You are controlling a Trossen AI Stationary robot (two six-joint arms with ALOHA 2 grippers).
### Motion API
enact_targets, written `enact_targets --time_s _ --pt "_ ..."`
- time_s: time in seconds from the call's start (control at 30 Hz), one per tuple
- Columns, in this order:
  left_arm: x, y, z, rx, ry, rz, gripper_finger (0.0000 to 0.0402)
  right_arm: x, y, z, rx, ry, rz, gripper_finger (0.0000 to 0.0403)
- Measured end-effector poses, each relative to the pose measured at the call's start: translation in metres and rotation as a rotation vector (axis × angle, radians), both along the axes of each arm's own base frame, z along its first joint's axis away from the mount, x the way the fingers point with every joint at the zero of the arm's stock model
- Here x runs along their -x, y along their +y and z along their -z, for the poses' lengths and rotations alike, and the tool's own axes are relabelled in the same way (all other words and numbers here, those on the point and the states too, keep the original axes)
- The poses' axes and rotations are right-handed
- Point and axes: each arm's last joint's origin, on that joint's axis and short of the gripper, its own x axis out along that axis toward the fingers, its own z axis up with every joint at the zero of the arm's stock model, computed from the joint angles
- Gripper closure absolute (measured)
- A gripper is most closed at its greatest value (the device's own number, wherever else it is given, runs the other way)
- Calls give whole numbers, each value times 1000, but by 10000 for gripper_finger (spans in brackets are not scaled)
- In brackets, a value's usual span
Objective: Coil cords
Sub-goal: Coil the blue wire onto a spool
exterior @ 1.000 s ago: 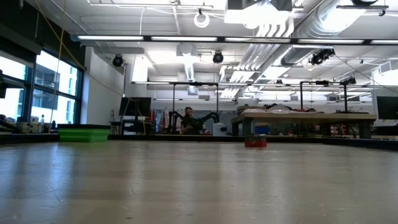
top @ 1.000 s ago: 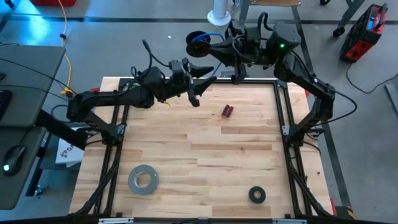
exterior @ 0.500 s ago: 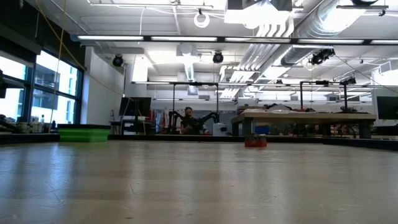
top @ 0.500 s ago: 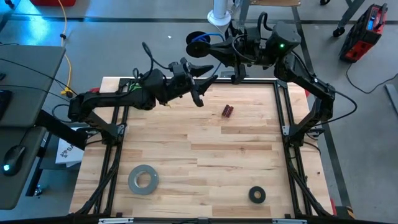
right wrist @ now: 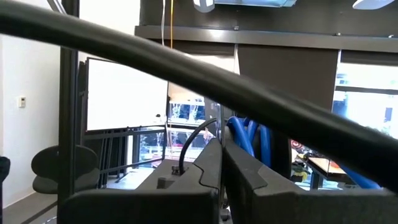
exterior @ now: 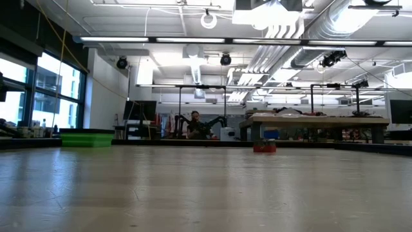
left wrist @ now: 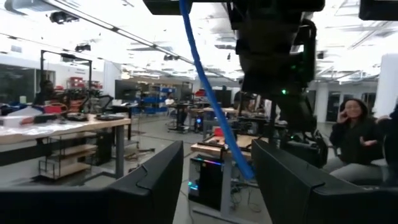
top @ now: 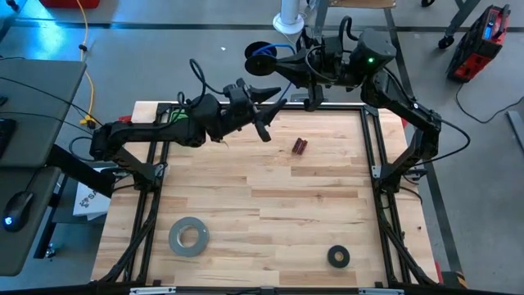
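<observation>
The blue cord shows in the high view as a small coil (top: 260, 52) in the air beyond the table's far edge, at my right gripper (top: 277, 65), which is shut on it. In the right wrist view, blue loops (right wrist: 249, 138) sit just past the shut fingers (right wrist: 222, 152). My left gripper (top: 270, 113) is open above the table's far edge, pointing toward the right arm. In the left wrist view a single blue strand (left wrist: 211, 93) slants down between its open fingers (left wrist: 217, 152). I cannot tell whether it touches them. My right gripper is shut on the blue cord at its coiled loops (right wrist: 239, 134). The fingers themselves hide the place of contact. The coil is lifted clear, beyond the table's far edge.
A small red object (top: 300, 147) lies on the wooden table (top: 262, 213) near the far middle and also shows in the low view (exterior: 264, 147). A grey tape roll (top: 189, 236) lies near left, a black tape ring (top: 338, 256) near right. A person (left wrist: 351, 127) sits in the room beyond.
My left gripper has moved a little toward the table's right edge, closer to the right gripper and the blue coil. The right arm and the coil have kept still.
</observation>
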Motion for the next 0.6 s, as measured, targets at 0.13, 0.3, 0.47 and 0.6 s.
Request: enact_targets --time_s 0.13,0.3,0.47,0.6 --pt "0 0 1 15 3 2 238 0 0 0 0 0 0 403" --pt "0 0 1 24 -3 6 256 0 0 0 0 0 0 403" --pt "-1 -2 1 25 -1 11 270 0 0 0 0 0 0 403" --pt "-1 -3 1 26 -1 13 273 0 0 0 0 0 0 403"
